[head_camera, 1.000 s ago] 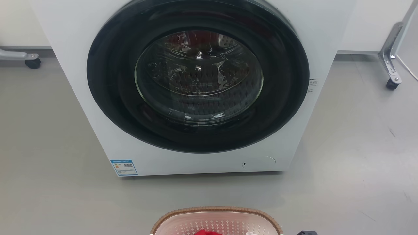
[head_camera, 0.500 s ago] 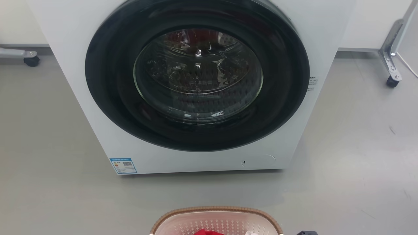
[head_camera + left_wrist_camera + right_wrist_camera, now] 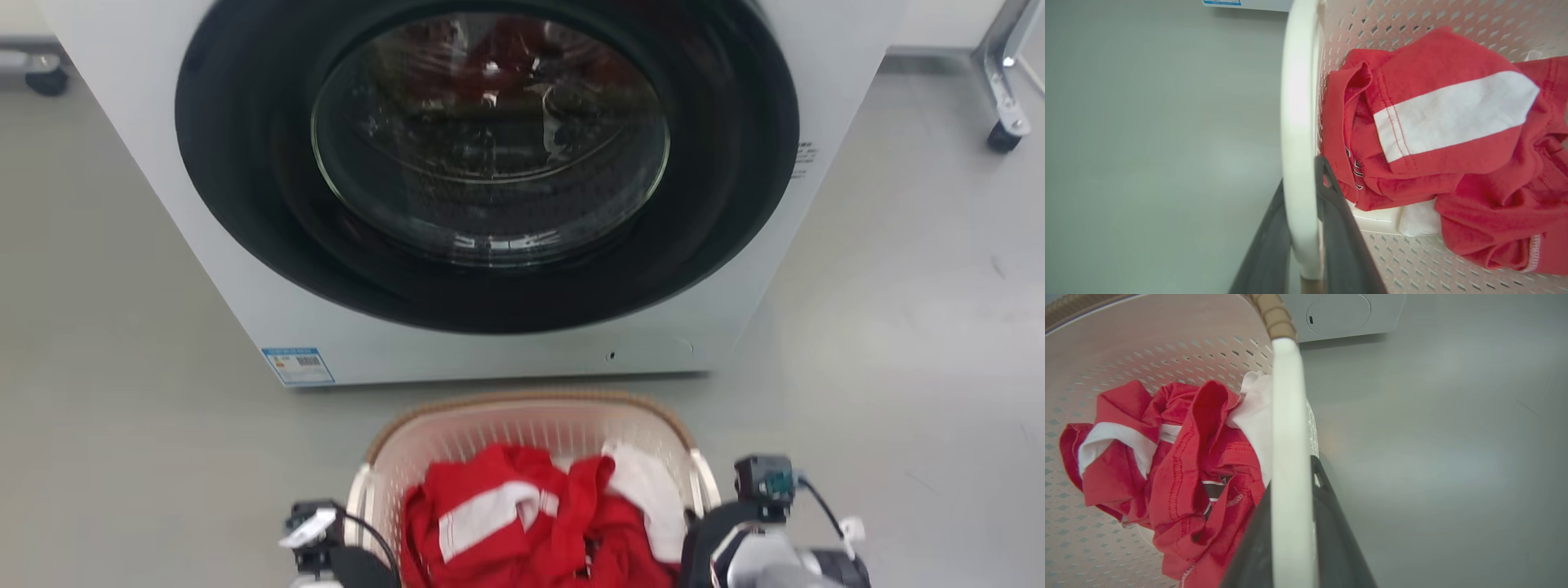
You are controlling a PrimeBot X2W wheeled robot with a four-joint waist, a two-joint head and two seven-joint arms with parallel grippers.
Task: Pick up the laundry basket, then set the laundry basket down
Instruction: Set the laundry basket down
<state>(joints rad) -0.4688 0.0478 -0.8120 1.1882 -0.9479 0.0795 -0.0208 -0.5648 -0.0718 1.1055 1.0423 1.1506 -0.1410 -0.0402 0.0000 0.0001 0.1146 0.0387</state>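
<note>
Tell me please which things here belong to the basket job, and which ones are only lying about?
Belonging to the job:
- laundry basket, gripped at both white side handles
- left gripper, on one handle
- right gripper, on the other handle

Only lying about:
- washing machine
- red and white clothes, inside the basket
- blue label on the machine
- caster wheel

Blue sticker (image 3: 298, 367) on washing machine (image 3: 490, 359): print unreadable.
</note>
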